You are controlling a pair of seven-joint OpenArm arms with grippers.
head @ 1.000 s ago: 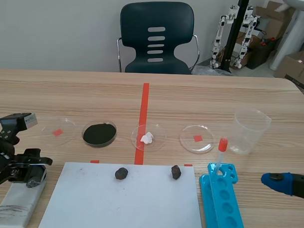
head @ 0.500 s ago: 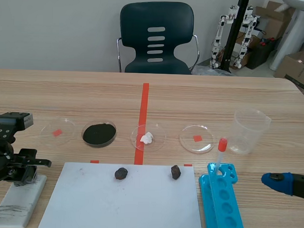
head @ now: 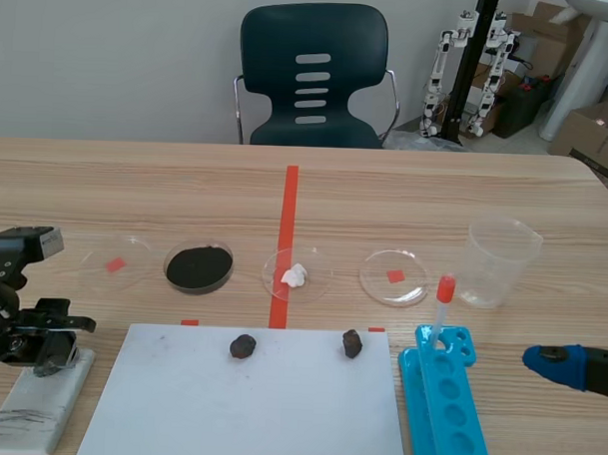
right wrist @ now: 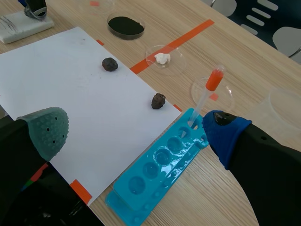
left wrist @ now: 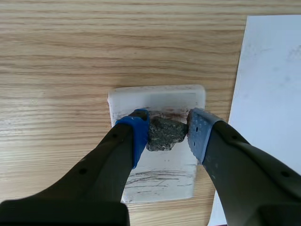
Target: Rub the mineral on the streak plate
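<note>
The left hand (left wrist: 168, 129) is down low over the white plate (left wrist: 157, 98), its two blue pads pinching a rough grey-green stone (left wrist: 164, 133) from either side. The stone sits right between the fingertips and appears to rest on the plate's surface. Just ahead of the stone there is a reddish-brown smear on the plate, and back under the hand, faint grey scratch lines. The plate lies flat on the tabletop (left wrist: 56, 56), with the edge of a white sheet of paper (left wrist: 273, 70) just off to the hand's right. Over on the other side, the right hand (right wrist: 134, 132) hangs spread wide with nothing between its fingers. Below and ahead of it lie a blue tray (right wrist: 160, 165) and the red-capped dropper (right wrist: 207, 96) standing in it.
</note>
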